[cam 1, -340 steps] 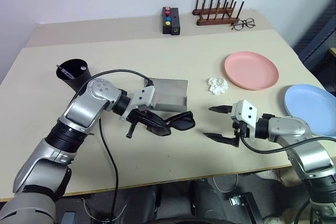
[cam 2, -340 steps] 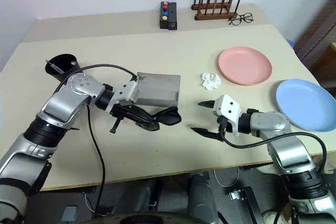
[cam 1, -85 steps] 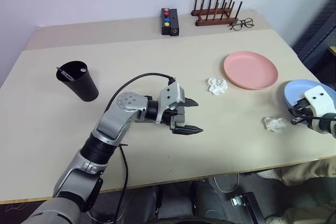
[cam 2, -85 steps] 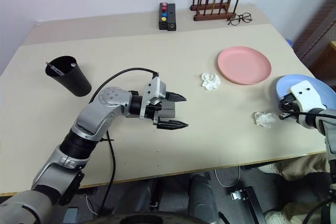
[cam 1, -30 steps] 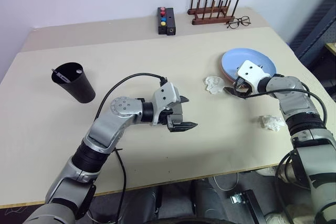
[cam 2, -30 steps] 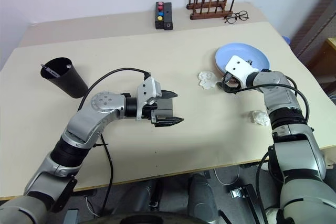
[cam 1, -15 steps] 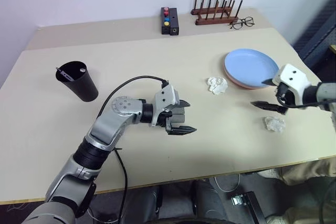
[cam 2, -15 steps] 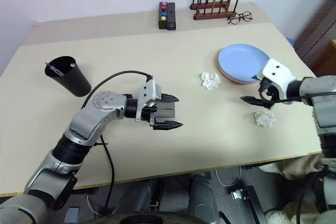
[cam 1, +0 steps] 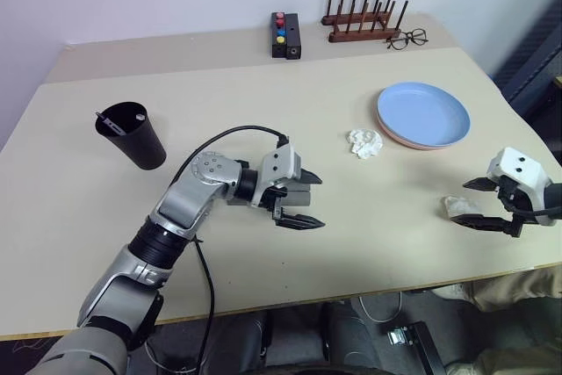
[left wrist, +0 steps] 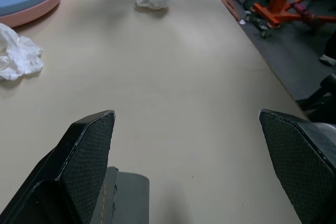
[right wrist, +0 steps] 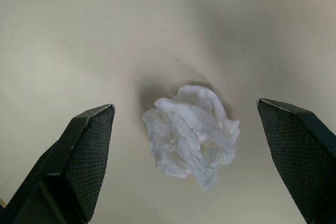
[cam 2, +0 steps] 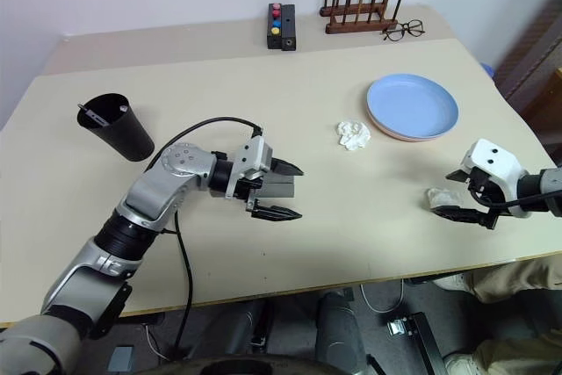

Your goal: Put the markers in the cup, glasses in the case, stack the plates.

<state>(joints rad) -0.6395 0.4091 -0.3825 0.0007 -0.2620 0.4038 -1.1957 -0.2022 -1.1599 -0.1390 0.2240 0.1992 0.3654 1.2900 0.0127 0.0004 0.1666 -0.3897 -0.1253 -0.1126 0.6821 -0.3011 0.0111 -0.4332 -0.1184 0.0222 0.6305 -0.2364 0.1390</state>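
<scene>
The light blue plate (cam 1: 423, 111) lies stacked on the pink plate (cam 1: 411, 141) at the right back. The black cup (cam 1: 132, 136) stands at the left with a marker (cam 1: 111, 123) poking out at its rim. My left gripper (cam 1: 318, 202) stands open at mid-table, its fingers either side of the grey case (cam 2: 277, 186), which looks closed. The sunglasses are hidden. My right gripper (cam 1: 458, 202) is open near the front right edge, its fingers (right wrist: 89, 150) straddling a crumpled tissue (right wrist: 191, 135) without touching it.
A second tissue wad (cam 1: 364, 142) lies left of the plates. At the back stand a black box with coloured buttons (cam 1: 284, 35), a wooden peg rack (cam 1: 362, 22) and wire-rimmed eyeglasses (cam 1: 406, 39). The table's right edge runs close to my right gripper.
My right gripper has left the stacked plates and drawn back toward the front right edge, over the tissue. The left gripper stayed over the case, turning slightly.
</scene>
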